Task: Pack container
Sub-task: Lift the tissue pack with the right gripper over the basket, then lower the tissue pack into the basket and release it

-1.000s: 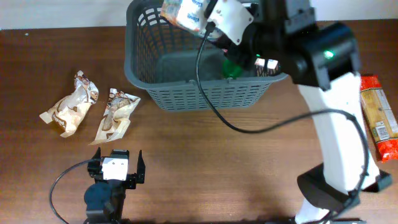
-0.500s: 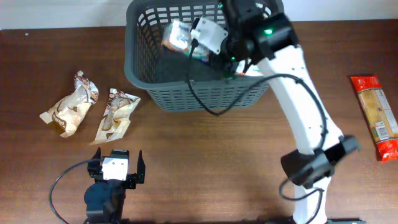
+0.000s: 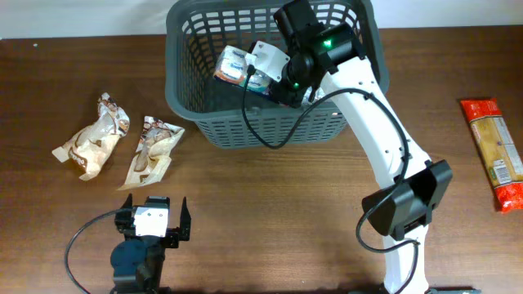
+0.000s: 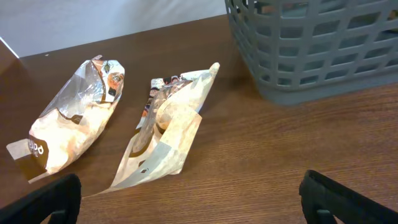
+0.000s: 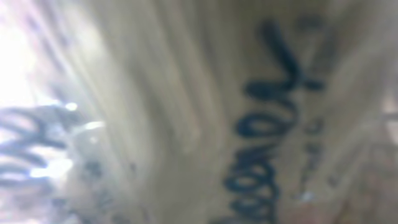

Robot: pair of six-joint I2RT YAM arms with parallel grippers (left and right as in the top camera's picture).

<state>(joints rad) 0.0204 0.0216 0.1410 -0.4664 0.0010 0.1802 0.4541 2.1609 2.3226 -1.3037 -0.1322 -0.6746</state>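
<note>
The container [image 3: 270, 131] is a large dark grey slotted basket at the back middle of the table; its corner also shows in the left wrist view [image 4: 311, 50]. My right gripper [image 3: 261, 72] reaches down inside it, shut on a white and blue packet [image 3: 235, 65] held high in the basket. The right wrist view is filled by that packet's blurred pale surface with dark lettering [image 5: 261, 124]; the fingers are hidden there. My left gripper [image 3: 152, 225] is open and empty near the table's front edge, its fingertips far apart [image 4: 199, 205].
Two pale crinkled pastry bags lie left of the basket, one further left [image 3: 91, 139] [image 4: 74, 118] and one nearer [image 3: 154, 149] [image 4: 168, 124]. A long red packet [image 3: 494, 151] lies at the far right edge.
My right arm has swung left and lowered the packet from above the basket's rim down into the basket. The left arm has not moved.
</note>
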